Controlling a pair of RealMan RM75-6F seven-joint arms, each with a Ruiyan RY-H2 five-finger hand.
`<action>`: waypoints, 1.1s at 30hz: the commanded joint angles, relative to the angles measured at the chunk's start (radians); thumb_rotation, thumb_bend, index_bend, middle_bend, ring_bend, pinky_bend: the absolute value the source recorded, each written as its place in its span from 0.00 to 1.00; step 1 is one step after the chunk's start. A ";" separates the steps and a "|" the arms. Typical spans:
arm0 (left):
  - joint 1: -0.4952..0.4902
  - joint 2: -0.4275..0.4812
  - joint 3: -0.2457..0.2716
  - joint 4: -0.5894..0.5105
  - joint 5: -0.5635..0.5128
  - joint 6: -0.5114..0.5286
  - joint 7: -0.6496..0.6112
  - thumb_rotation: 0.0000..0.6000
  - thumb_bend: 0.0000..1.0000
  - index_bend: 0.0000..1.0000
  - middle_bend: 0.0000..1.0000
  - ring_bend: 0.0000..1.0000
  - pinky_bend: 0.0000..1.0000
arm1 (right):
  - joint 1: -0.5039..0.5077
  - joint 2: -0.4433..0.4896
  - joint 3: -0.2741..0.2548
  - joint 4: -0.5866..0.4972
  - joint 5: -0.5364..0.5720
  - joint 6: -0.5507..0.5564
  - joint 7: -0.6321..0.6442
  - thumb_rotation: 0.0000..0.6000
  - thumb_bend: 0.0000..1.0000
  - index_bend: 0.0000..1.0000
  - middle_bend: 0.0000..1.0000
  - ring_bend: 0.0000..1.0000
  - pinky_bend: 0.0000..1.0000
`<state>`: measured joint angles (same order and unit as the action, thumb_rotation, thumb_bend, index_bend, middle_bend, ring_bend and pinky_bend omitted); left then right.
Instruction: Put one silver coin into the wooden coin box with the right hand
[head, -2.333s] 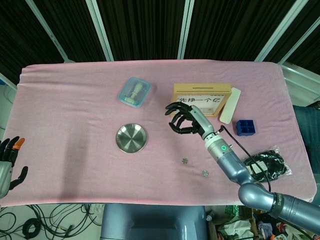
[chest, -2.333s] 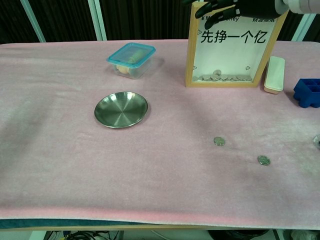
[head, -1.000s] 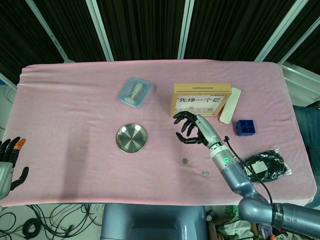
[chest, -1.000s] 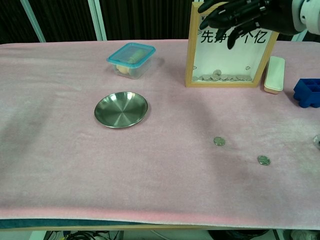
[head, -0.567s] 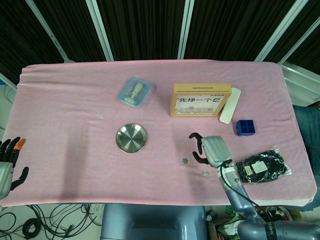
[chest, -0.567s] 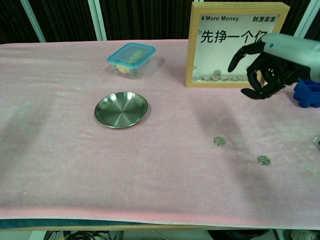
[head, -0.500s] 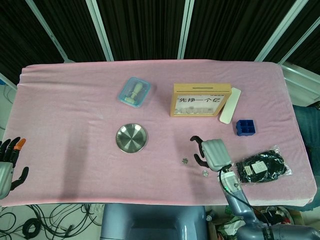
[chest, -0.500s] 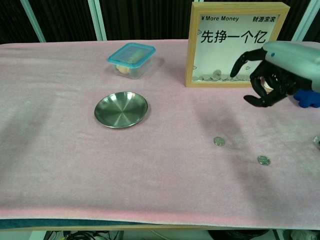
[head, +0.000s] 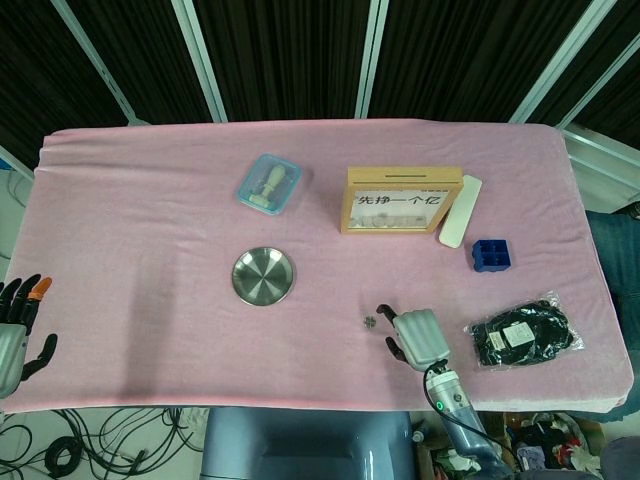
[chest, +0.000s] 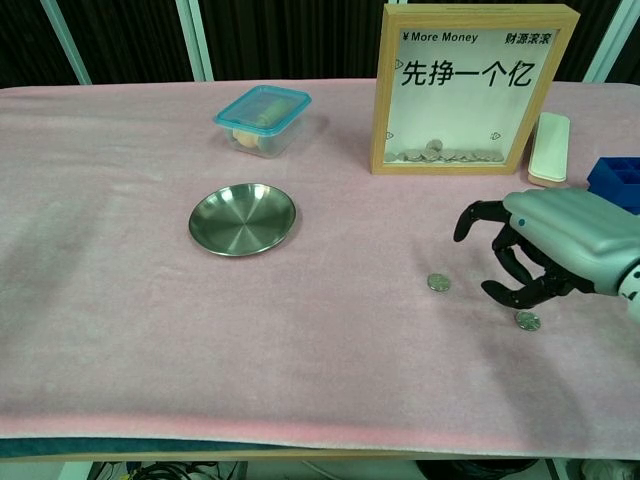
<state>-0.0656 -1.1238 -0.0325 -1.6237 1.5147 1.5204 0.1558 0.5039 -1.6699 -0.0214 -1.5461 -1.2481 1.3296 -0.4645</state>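
The wooden coin box (head: 403, 200) (chest: 470, 88) stands upright at the back, with several coins lying behind its clear front. Two silver coins lie on the pink cloth: one (head: 369, 322) (chest: 438, 283) in the open, the other (chest: 527, 321) just under my right hand's fingertips. My right hand (head: 415, 338) (chest: 545, 250) hovers palm down over that second coin, its fingers spread and curved with nothing in them. The head view hides this coin beneath the hand. My left hand (head: 20, 325) rests off the table's left front corner, fingers apart and empty.
A steel dish (head: 264, 276) (chest: 243, 218) sits left of centre. Behind it stands a blue-lidded plastic container (head: 269, 183) (chest: 263, 119). A white case (head: 460, 211) (chest: 550, 148) and a blue block (head: 491, 256) (chest: 618, 180) lie right of the box. A black cable bag (head: 525, 335) is at front right.
My right hand has left the top of the coin box, dropping and moving toward the table's front, and now hangs low over the nearer right coin. The left hand has stayed still.
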 joint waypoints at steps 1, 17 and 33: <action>0.000 0.000 0.001 -0.001 -0.001 -0.001 0.000 1.00 0.40 0.06 0.04 0.01 0.00 | -0.004 -0.024 0.016 0.032 0.002 -0.024 0.014 1.00 0.28 0.34 0.81 0.91 0.97; -0.002 0.000 0.000 0.001 -0.005 -0.006 0.003 1.00 0.40 0.06 0.04 0.01 0.00 | -0.019 -0.073 0.055 0.119 0.007 -0.091 0.049 1.00 0.29 0.39 0.89 0.96 1.00; -0.002 0.000 0.000 0.001 -0.005 -0.006 0.002 1.00 0.40 0.06 0.04 0.01 0.00 | -0.022 -0.135 0.083 0.213 -0.019 -0.125 0.091 1.00 0.35 0.41 0.89 0.96 1.00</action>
<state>-0.0677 -1.1242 -0.0328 -1.6223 1.5094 1.5142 0.1575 0.4824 -1.8017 0.0599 -1.3365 -1.2656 1.2074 -0.3756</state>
